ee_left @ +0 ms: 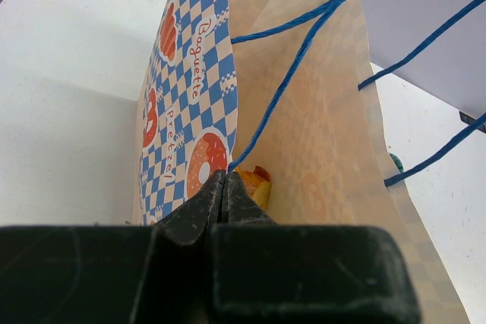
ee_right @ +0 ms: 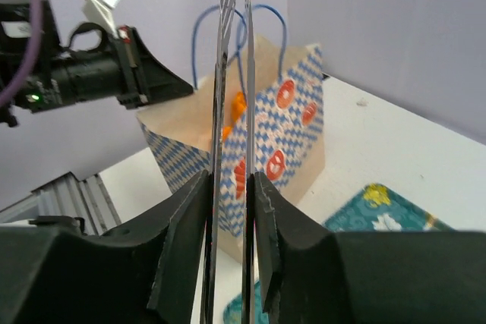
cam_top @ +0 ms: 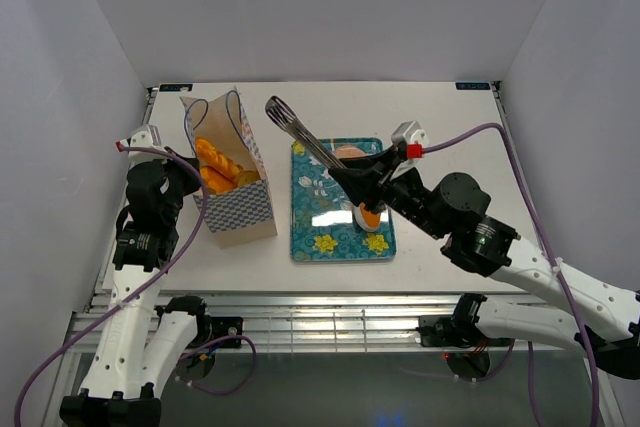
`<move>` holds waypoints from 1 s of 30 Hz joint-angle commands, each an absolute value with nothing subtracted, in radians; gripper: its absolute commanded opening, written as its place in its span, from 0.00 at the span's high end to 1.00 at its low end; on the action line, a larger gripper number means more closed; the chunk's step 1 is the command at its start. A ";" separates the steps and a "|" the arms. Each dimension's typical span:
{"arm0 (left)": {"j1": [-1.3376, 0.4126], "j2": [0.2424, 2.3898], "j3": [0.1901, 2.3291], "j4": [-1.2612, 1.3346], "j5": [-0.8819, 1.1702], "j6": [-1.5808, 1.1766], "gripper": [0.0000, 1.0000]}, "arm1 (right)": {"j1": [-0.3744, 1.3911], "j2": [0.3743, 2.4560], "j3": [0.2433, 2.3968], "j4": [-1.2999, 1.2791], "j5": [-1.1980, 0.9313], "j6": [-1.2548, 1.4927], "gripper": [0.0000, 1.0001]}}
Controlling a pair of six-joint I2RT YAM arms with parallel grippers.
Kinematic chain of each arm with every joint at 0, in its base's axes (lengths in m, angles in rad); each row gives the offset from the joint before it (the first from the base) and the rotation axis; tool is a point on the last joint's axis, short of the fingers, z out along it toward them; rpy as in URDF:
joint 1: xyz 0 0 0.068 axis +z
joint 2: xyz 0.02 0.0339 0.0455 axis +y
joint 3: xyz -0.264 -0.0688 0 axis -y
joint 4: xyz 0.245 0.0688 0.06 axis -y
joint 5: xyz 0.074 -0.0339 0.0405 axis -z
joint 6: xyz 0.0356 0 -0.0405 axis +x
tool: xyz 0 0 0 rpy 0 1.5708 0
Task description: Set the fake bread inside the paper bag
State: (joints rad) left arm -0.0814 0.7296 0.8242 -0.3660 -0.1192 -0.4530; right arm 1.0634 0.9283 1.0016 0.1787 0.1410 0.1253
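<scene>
The paper bag (cam_top: 243, 209) stands open left of the teal tray, with several orange breads (cam_top: 216, 163) inside. My left gripper (cam_top: 199, 191) is shut on the bag's near rim (ee_left: 228, 73) by a blue cord handle (ee_left: 281, 85); one bread (ee_left: 255, 184) shows just past the fingertips. My right gripper (cam_top: 352, 180) is shut on metal tongs (cam_top: 298, 131), whose empty tips point up and left toward the bag (ee_right: 266, 142). In the right wrist view the gripper (ee_right: 231, 181) squeezes both tong blades (ee_right: 222, 73). An orange bread (cam_top: 370, 216) and a tan one (cam_top: 349, 152) lie on the tray.
The teal floral tray (cam_top: 325, 232) lies at the table's middle, under the right arm. White walls enclose the table on three sides. The left arm (ee_right: 83, 81) shows behind the bag in the right wrist view.
</scene>
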 commanded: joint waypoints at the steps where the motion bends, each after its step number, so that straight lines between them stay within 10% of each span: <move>1: -0.086 0.727 0.819 -0.368 -0.115 -0.449 0.91 | 1.066 0.859 0.919 0.199 0.293 0.140 0.64; 14: -0.086 0.730 0.816 -0.367 -0.106 -0.449 0.91 | 0.968 0.678 0.563 0.157 0.778 0.193 0.60; 30: -0.086 0.735 0.818 -0.365 -0.098 -0.451 0.91 | 0.509 0.862 0.431 0.140 0.493 0.305 0.54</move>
State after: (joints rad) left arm -0.0818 0.7322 0.8242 -0.3656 -0.1143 -0.4530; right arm 0.5541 0.8089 0.4522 0.0830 0.5449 0.2733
